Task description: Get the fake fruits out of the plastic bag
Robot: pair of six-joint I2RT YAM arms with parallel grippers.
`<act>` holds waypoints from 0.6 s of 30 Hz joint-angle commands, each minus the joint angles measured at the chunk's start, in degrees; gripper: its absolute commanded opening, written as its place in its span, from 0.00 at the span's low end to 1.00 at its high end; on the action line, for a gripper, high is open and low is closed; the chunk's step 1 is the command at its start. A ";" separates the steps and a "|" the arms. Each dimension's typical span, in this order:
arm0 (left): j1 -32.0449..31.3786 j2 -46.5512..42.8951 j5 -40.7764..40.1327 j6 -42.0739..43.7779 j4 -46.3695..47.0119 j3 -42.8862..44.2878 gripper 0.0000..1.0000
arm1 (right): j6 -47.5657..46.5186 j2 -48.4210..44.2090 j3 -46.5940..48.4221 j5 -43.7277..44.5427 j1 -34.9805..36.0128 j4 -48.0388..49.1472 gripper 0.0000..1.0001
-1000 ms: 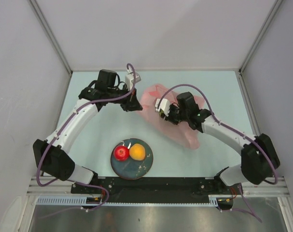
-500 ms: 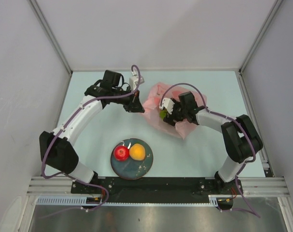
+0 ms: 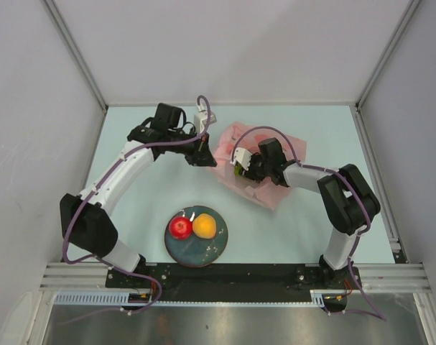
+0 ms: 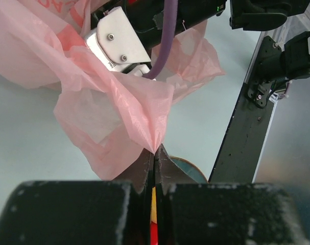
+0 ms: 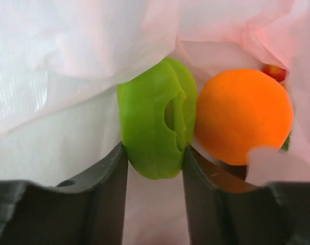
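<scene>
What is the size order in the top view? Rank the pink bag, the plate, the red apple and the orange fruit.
Largest first:
1. the pink bag, though it is partly hidden
2. the plate
3. the red apple and the orange fruit, which look about alike, so I won't rank them.

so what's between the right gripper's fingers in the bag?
A green fake fruit, pinched by the right gripper inside the plastic bag; an orange fruit sits beside it. Right wrist view.

A pink plastic bag (image 4: 119, 102), green fruit (image 5: 149, 127), orange fruit (image 5: 241, 115), red apple (image 3: 179, 228) and dark plate (image 3: 203, 251) are visible.
</scene>
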 commanded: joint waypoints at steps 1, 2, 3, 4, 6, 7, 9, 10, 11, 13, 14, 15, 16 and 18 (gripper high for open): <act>-0.42 0.67 0.74 1.44 1.11 2.68 0.00 | 1.44 -3.40 2.18 -1.12 0.36 2.81 0.36; -0.42 0.85 0.39 1.62 1.11 2.77 0.00 | 2.06 -4.99 2.18 -1.38 0.45 1.06 0.35; -0.42 1.20 -0.23 1.62 1.11 3.30 0.00 | 2.59 -6.65 2.18 -1.90 0.71 -0.26 0.35; -0.33 1.29 -0.41 1.53 1.11 3.56 0.00 | 3.47 -10.76 2.10 -2.17 0.97 -1.67 0.34; -0.33 2.16 -1.19 1.79 0.94 4.61 0.00 | 4.17 -14.83 2.10 -4.35 1.59 -7.55 0.33; -0.42 2.43 -1.55 1.97 0.76 5.05 0.00 | 4.87 -19.11 2.10 -4.98 1.77 -9.40 0.33; -0.42 2.87 -1.81 2.23 0.41 6.46 0.00 | 5.93 -22.56 2.10 -5.69 2.56 -14.85 0.33; -0.42 3.31 -1.99 2.50 0.15 6.90 0.00 | 6.72 -23.88 2.10 -5.78 2.65 -17.74 0.33; -0.42 3.49 -2.08 2.67 0.14 7.34 0.00 | 8.12 -26.42 2.10 -5.69 2.82 -19.16 0.33; -0.42 3.58 -2.43 2.85 0.14 8.04 0.00 | 8.83 -28.63 2.10 -4.99 3.08 -22.49 0.33; -0.42 3.58 -2.78 2.94 0.14 8.13 0.00 | 9.18 -30.82 2.10 -4.64 3.00 -23.30 0.33; -0.42 3.40 -3.04 3.03 0.49 8.40 0.00 | 9.01 -31.89 2.10 -3.85 3.26 -24.17 0.33; -0.42 3.49 -3.39 3.03 0.58 8.66 0.00 | 8.58 -33.20 2.10 -3.32 3.70 -25.66 0.33; -0.25 3.05 -4.10 3.03 0.67 9.80 0.05 | 6.30 -37.84 2.18 -1.22 4.84 -27.43 0.33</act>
